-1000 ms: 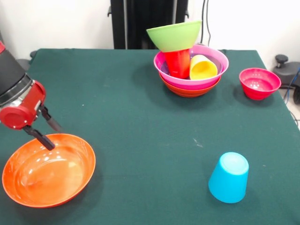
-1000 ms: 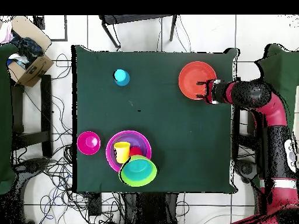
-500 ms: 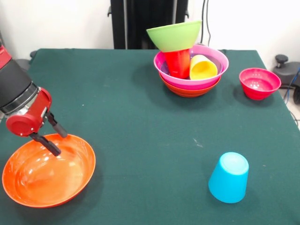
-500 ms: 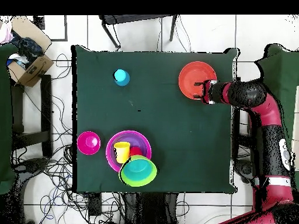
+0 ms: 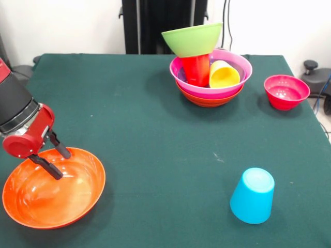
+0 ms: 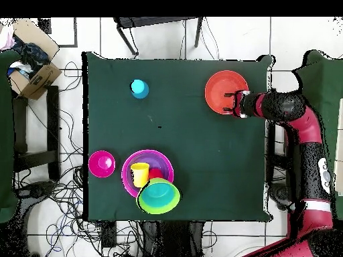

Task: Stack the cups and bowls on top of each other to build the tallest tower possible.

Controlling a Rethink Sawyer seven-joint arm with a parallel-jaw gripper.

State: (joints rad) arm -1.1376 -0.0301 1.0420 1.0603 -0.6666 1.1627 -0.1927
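Observation:
A large orange bowl (image 5: 57,194) (image 6: 221,87) sits upright at the table's near left in the front view. My gripper (image 5: 58,161) (image 6: 232,104) is open at its far rim, one finger (image 5: 49,168) inside the bowl and the other at the rim. The tower (image 5: 211,85) (image 6: 148,173) has an orange bowl lowest and a magenta bowl in it. That holds a red cup (image 5: 195,70) and a tilted yellow cup (image 5: 223,75). A lime green bowl (image 5: 192,39) (image 6: 159,195) rests on the red cup. A light blue cup (image 5: 252,195) (image 6: 139,88) stands upside down, alone. A small crimson bowl (image 5: 286,92) (image 6: 102,163) sits beside the tower.
The dark green table (image 5: 155,129) ends close to the orange bowl on its left and front sides. In the overhead view a cardboard box (image 6: 30,70) stands on the floor beyond the table's corner, and cables lie around the table.
My gripper has come down and in over the orange bowl's far rim, still open. The bowls and cups have not moved.

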